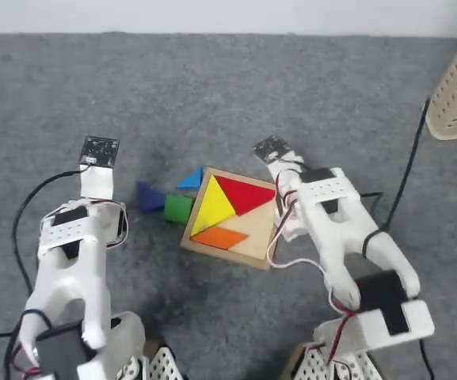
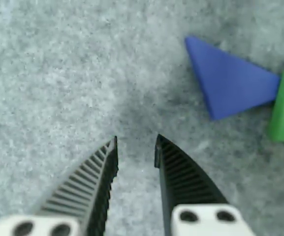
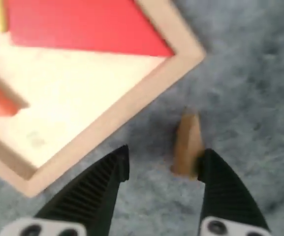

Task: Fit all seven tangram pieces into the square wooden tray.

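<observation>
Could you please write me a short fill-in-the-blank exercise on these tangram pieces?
The wooden tray holds ___ pieces.
The square piece outside the tray is ___.
In the tray, the red triangle shares an edge with the ___ triangle.
The left end effector is ___, holding nothing.
Missing words: three; green; yellow; open.

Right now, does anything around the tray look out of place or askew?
Yes. A small tan piece sits on the carpet just outside the wooden tray, between the open fingers of the right gripper. It seems to stand on edge rather than lie flat.
</observation>
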`<state>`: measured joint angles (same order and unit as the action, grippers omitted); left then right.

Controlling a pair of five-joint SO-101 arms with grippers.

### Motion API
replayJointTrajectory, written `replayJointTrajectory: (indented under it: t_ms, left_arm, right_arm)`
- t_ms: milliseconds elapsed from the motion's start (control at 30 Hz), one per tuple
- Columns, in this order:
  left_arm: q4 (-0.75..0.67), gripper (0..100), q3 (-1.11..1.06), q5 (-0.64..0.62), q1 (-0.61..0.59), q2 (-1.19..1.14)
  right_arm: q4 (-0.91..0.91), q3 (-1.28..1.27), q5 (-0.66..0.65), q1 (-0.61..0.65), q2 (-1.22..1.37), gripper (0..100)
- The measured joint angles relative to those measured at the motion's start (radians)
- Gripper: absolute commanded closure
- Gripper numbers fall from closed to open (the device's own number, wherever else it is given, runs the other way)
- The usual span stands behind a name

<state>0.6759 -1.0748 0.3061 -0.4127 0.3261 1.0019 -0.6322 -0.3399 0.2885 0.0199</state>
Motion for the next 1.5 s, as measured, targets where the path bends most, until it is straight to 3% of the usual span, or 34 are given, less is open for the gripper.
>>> replayJointTrajectory:
  t_ms: [167, 367, 600, 800, 900, 1000, 1267, 1400, 1500]
  left_arm:
    - [0.0, 88, 0.0, 0.0, 0.0, 0.0]
    - [0.0, 88, 0.0, 0.0, 0.0, 0.0]
    - [0.0, 88, 0.0, 0.0, 0.0, 0.0]
    - [0.0, 88, 0.0, 0.0, 0.0, 0.0]
    - [0.0, 88, 0.0, 0.0, 0.0, 0.0]
    - [0.0, 88, 0.0, 0.0, 0.0, 0.0]
    - [0.0, 88, 0.0, 0.0, 0.0, 0.0]
    - [0.0, 88, 0.0, 0.0, 0.0, 0.0]
    - [0.0, 88, -0.003, 0.0, 0.0, 0.0]
  right_arm:
    - [0.003, 0.008, -0.002, -0.057, 0.023, 78.1]
    - [0.002, 0.008, -0.002, -0.078, 0.023, 91.6]
    - [-0.003, 0.008, 0.006, -0.08, 0.023, 92.3]
    - [0.025, 0.043, 0.172, -0.124, 0.023, 92.3]
    - [0.075, 0.098, 0.195, -0.161, 0.023, 92.3]
    - [0.12, 0.143, 0.141, -0.152, 0.023, 92.3]
    - [0.221, 0.29, -0.203, 0.008, 0.023, 92.3]
    - [0.242, 0.334, -0.222, 0.094, 0.023, 91.8]
    - [0.256, 0.336, -0.117, 0.071, 0.025, 90.2]
